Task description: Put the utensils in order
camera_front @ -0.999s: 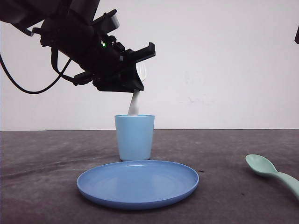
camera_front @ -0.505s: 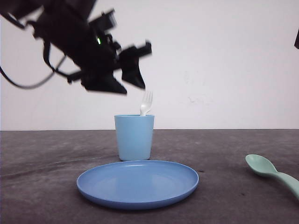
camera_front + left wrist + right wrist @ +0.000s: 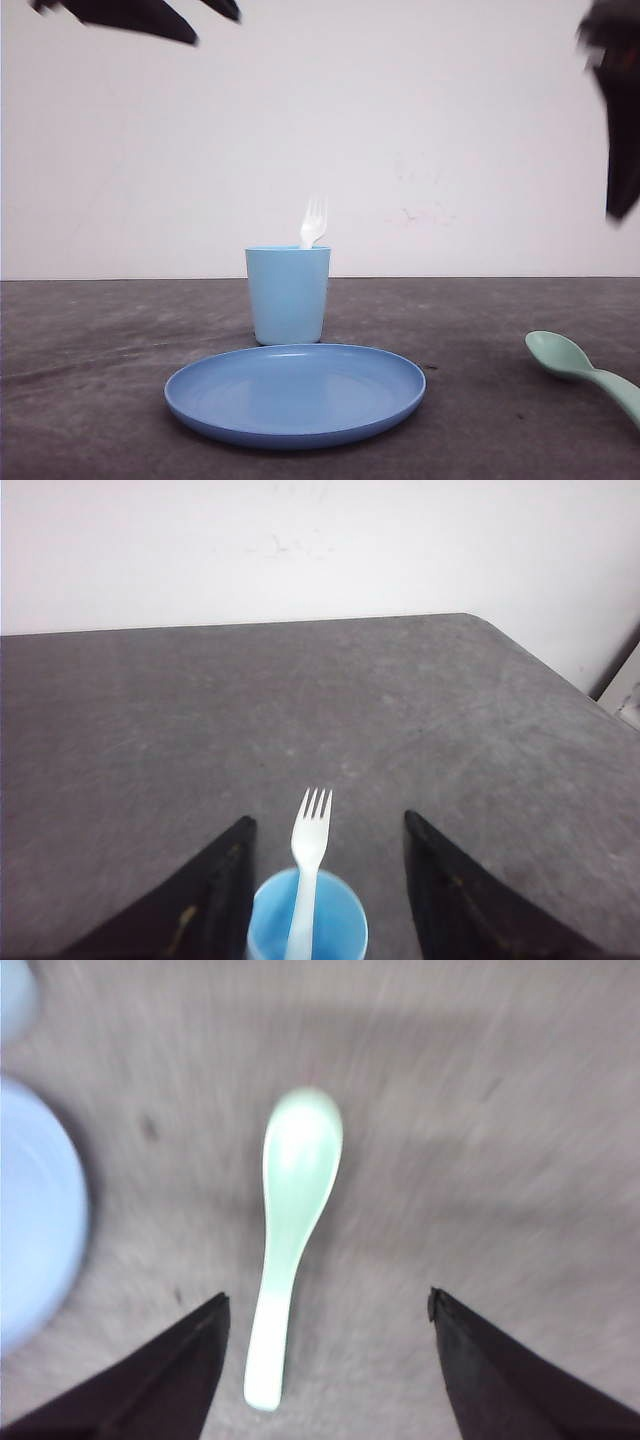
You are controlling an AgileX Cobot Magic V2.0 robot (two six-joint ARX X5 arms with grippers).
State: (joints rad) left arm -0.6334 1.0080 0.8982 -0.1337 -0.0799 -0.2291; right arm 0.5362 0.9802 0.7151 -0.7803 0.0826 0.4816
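Standing tines-up in the light blue cup (image 3: 288, 294), the white fork (image 3: 313, 222) leans against the cup's rim on the robot's right side, its tines clear above the rim; the cup sits on the grey bench (image 3: 100, 380) just behind the round blue plate (image 3: 295, 392), which lies nearer the camera and carries nothing. In the left wrist view the fork (image 3: 308, 865) rises out of the cup (image 3: 308, 928), and the left end effector (image 3: 326, 890) has its two dark fingers (image 3: 215, 895) spread wide, one to each side of the cup and touching neither cup nor fork; in the front view the left arm (image 3: 135, 14) is a dark blur at the upper left corner, well above the cup. The mint-green spoon (image 3: 585, 373) lies flat on the bench, well apart from the plate toward the robot's right, its bowl pointing toward the plate and its handle running off to the edge of the front view. In the right wrist view the spoon (image 3: 290, 1230) lies bowl-up on the bench between the spread fingers (image 3: 165, 1375) of the right end effector (image 3: 330, 1370), which grips nothing; that view is blurred, with the plate's edge (image 3: 35, 1210) off to one side; the right arm (image 3: 620, 110) shows as a dark smear at the upper right in the front view.
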